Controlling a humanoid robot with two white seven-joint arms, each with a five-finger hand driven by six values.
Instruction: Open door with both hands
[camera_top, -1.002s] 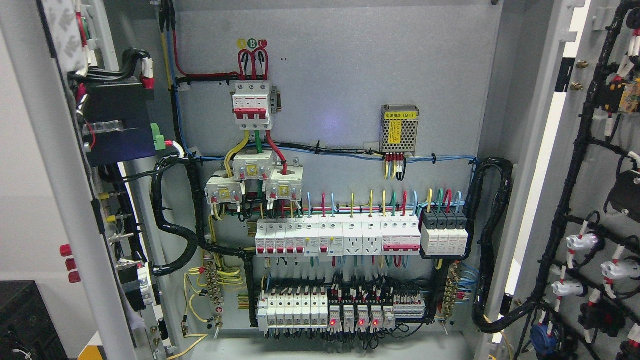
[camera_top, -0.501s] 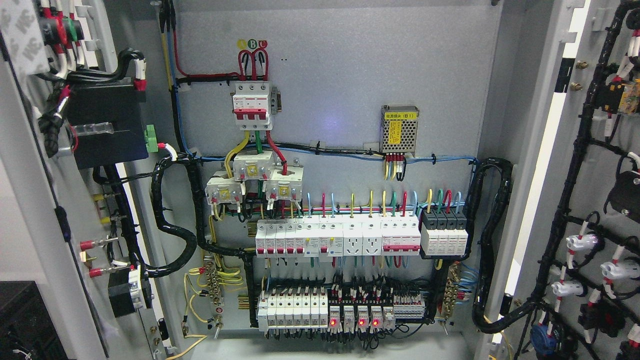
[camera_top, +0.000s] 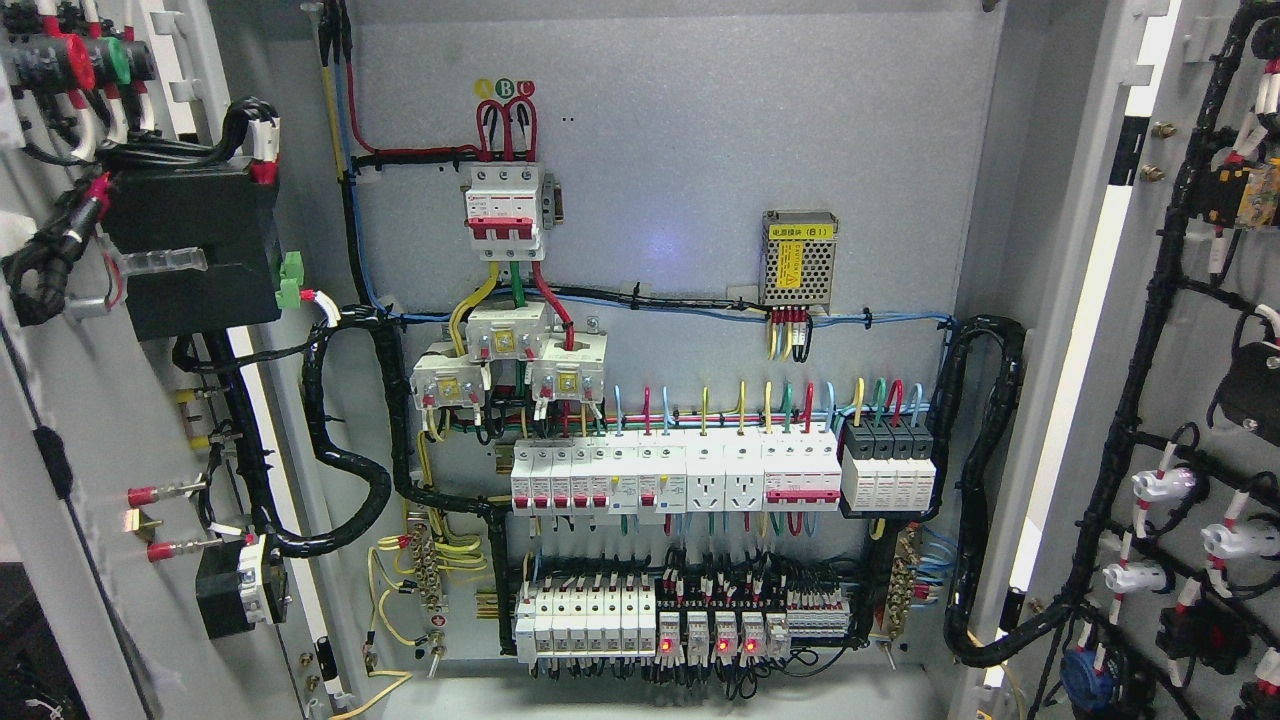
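An electrical cabinet stands open before me in the head view. Its left door (camera_top: 110, 420) swings out at the left edge, showing its inner face with a black box (camera_top: 190, 250), wire bundles and red-tipped terminals. The right door (camera_top: 1200, 400) is swung out at the right, its inner face carrying black cable looms and white connectors. Between them the grey back panel (camera_top: 680, 160) holds a red-and-white main breaker (camera_top: 505, 210), rows of breakers (camera_top: 675, 475) and lit red indicators (camera_top: 705, 645). Neither of my hands shows in the picture.
A perforated power supply (camera_top: 799, 258) with a yellow label sits at the upper right of the panel. Thick black corrugated conduits (camera_top: 985, 480) loop from both doors into the cabinet. Something dark (camera_top: 25, 640) shows at the lower left outside the left door.
The left door has swung further open toward the left; its black box and wiring have shifted left and more of its inner face shows. The right door has not moved.
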